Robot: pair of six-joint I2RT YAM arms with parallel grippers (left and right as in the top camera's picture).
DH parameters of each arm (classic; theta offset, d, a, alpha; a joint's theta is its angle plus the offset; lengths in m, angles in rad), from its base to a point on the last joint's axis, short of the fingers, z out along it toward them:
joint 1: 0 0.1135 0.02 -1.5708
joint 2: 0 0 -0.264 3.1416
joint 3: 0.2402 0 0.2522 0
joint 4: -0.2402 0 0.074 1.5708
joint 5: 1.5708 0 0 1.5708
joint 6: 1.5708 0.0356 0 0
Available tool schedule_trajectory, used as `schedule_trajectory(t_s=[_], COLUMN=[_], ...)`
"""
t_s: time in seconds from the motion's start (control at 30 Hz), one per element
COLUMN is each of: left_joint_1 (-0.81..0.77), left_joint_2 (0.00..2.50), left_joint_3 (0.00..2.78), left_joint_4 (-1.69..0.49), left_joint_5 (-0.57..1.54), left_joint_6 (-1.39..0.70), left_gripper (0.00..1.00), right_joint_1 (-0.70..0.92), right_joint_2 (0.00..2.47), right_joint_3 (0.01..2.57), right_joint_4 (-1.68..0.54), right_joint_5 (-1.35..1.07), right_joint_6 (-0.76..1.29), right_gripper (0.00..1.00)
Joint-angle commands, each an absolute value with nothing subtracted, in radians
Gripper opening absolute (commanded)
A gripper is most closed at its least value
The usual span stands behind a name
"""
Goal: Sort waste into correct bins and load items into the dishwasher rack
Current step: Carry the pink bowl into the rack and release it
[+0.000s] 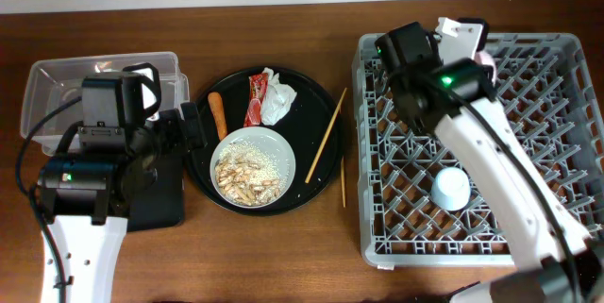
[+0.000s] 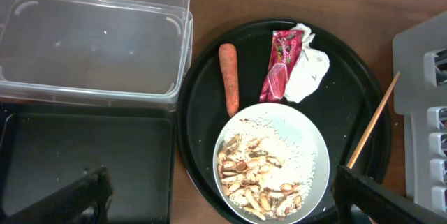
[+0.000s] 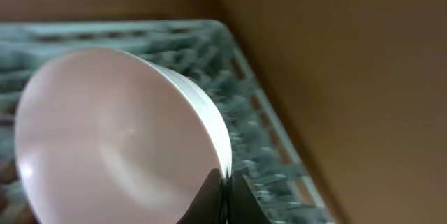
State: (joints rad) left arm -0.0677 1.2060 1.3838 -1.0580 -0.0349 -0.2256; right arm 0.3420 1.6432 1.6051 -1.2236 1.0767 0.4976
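Evidently racking is the step in hand: at the top edge of the dishwasher rack (image 1: 368, 152), right of frame, the right gripper (image 3: 225, 196) is clamped on the small pale pink bowl (image 3: 119, 133) by its rim. I judge it should go down on edge between pegs (image 1: 528, 105), clear of the light-blue cup (image 1: 451, 188) mid-rack. The left gripper (image 2: 220, 182) hangs wide open by the left edge of the round black tray (image 2: 199, 133), left of centre, where the plate (image 2: 311, 144) lies.

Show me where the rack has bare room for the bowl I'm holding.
The dishwasher rack is bare between its left wall and the light-blue cup, and again along its right wall. It is tightest right around the cup, toward the near edge.
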Motion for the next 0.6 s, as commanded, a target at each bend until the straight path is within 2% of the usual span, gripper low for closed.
schedule_trajectory(t_s=[0.0, 0.3, 0.57], left_joint_1=[-0.062, -0.062, -0.062], left_joint_2=[1.208, 1.208, 1.208], left_joint_3=[1.39, 1.39, 1.39], left_joint_4=[-1.057, -1.057, -1.057], left_joint_5=[-0.046, -0.046, -0.046], left_joint_6=[-0.231, -0.231, -0.231], left_gripper=[0.99, 0.99, 0.99], right_joint_1=[0.272, 0.262, 0.294], right_joint_2=[1.758, 2.041, 2.036], right_joint_3=[1.563, 1.563, 1.565], right_joint_4=[-1.215, -1.199, -1.246], right_joint_5=[1.22, 1.229, 1.35], right_joint_6=[0.502, 0.502, 0.502], right_gripper=[0.04, 0.04, 0.04])
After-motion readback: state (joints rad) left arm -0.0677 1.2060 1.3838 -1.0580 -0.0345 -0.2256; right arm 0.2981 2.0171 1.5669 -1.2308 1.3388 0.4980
